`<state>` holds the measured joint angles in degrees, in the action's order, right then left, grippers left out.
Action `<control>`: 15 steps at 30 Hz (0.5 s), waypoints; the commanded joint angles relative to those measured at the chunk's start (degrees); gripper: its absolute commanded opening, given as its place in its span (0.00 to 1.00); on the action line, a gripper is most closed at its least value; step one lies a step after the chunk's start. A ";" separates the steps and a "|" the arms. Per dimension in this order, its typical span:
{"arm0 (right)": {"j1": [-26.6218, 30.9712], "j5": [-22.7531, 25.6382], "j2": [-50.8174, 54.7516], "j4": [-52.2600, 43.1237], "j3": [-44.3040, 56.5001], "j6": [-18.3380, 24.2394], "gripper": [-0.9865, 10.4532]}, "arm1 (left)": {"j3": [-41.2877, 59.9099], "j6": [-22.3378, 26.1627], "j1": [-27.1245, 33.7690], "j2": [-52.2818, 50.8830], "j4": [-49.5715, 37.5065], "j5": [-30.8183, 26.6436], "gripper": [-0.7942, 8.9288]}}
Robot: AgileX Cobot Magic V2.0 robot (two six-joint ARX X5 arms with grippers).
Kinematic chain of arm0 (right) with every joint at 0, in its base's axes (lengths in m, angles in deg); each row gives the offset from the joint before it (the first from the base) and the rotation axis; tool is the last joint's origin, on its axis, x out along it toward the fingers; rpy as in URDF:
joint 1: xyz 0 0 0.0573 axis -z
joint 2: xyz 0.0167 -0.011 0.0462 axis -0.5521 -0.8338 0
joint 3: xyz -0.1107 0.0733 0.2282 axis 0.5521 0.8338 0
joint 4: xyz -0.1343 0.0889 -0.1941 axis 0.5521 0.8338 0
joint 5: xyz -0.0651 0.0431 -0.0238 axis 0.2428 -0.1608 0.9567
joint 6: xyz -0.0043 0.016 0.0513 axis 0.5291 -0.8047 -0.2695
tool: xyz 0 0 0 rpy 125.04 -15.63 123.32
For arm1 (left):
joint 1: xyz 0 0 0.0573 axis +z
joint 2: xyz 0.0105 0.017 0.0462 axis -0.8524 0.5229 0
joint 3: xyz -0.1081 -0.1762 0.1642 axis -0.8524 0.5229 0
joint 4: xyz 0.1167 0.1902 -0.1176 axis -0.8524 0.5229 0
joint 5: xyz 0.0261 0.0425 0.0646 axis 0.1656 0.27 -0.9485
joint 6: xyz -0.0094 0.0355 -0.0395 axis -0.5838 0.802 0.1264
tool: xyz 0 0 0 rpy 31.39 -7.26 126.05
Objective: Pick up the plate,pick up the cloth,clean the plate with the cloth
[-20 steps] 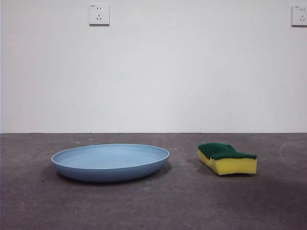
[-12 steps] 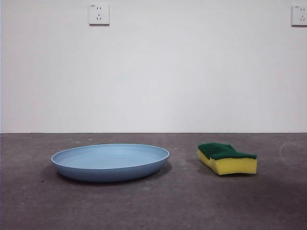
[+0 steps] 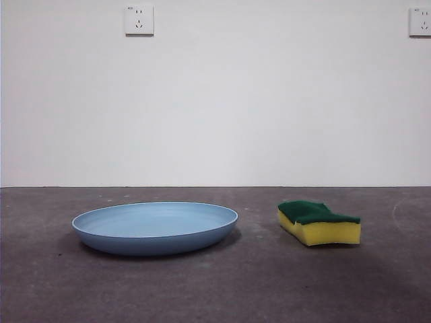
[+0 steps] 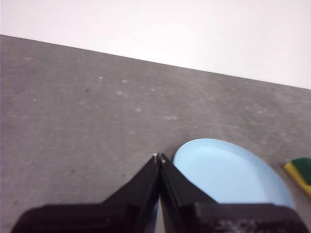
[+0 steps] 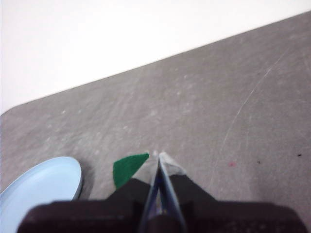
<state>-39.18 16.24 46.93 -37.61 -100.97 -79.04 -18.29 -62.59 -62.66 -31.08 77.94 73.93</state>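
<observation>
A wide light-blue plate lies flat on the grey table, left of centre in the front view. To its right rests the cloth, a yellow sponge with a dark-green top. No arm shows in the front view. My left gripper is shut and empty, held above the table beside the plate; a corner of the cloth peeks in at the edge. My right gripper is also shut and empty, above the cloth, whose green top shows just past the jaws, with the plate off to one side.
A white wall stands behind the table, with two power sockets high up. The table surface is dark grey and scuffed, with bare room around both objects.
</observation>
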 commanded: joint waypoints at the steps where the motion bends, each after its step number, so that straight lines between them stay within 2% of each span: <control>1: -0.02 -0.11 -5.57 3.41 -5.49 -0.59 0.08 | -4.07 -0.81 0.15 4.50 1.22 1.40 0.08; 3: -0.02 -0.39 -9.60 5.79 -9.11 0.11 0.08 | -6.95 -0.72 0.15 8.46 2.14 3.04 0.08; 6: -0.02 -3.80 -15.91 9.11 -14.25 3.32 0.08 | -11.37 -0.17 0.15 15.30 3.56 6.49 0.08; 12: -0.02 -10.75 -28.89 18.64 -23.41 8.72 0.09 | -19.69 5.73 0.04 29.44 8.26 14.27 0.08; 15: -0.02 -12.13 -34.01 20.57 -25.59 10.54 0.09 | -22.27 5.81 0.04 35.30 8.35 17.49 0.08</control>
<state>-39.18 4.35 13.82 -17.23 -126.28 -70.66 -40.36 -58.31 -62.66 3.02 86.33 90.50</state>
